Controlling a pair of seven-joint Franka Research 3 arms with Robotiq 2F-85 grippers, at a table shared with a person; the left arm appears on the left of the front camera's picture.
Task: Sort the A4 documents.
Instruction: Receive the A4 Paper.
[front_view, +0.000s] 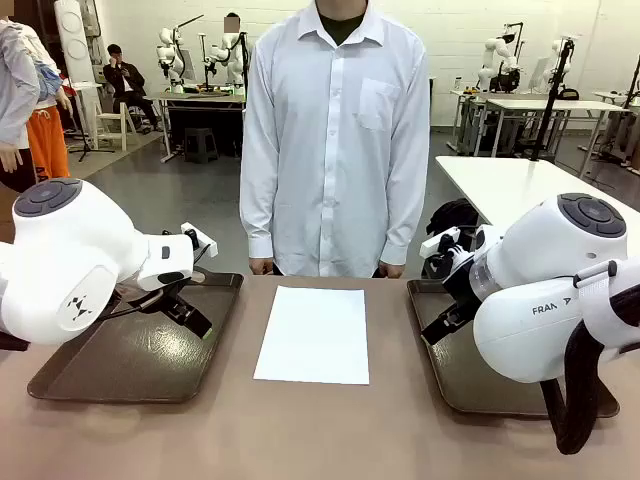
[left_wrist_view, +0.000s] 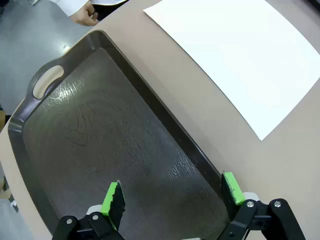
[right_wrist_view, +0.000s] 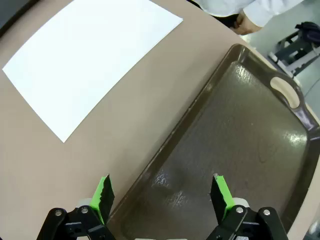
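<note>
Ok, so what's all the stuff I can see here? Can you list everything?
paper: one white sheet or a neat pile, cannot tell which, flat on the middle of the table between the trays
left tray: one, dark brown, left of the paper
right tray: one, dark brown, right of the paper
table: one, brown, under it all
person: one, white shirt, standing at the far side
left arm: one, white, jaws open above the left tray
right arm: one, white, jaws open above the right tray
</note>
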